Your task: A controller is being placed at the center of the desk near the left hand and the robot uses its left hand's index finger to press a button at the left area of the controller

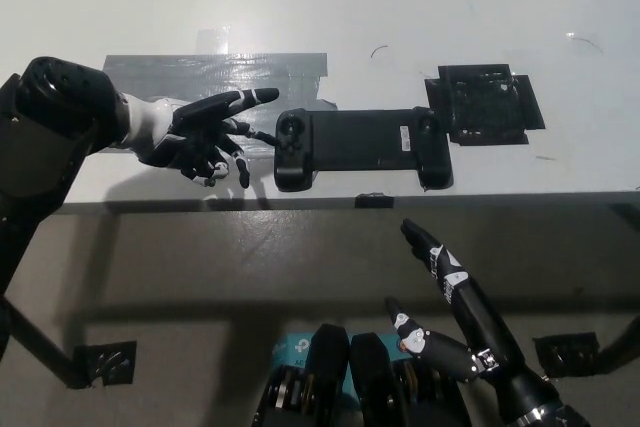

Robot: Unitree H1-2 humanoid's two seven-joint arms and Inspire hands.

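A black controller [360, 146] lies flat near the white desk's front edge, its long side running left to right. My left hand [205, 134] hovers just left of it, most fingers curled, one long finger stretched toward the controller's left grip and a lower finger tip close to that grip's edge without clearly touching. It holds nothing. My black right hand [455, 312] hovers below the desk edge at the lower right, fingers apart, away from the controller.
A strip of grey tape [215, 71] is stuck on the desk behind my left hand. A black square patch of tape [485, 104] sits right of the controller. The desk's front edge [330, 203] runs just below the controller.
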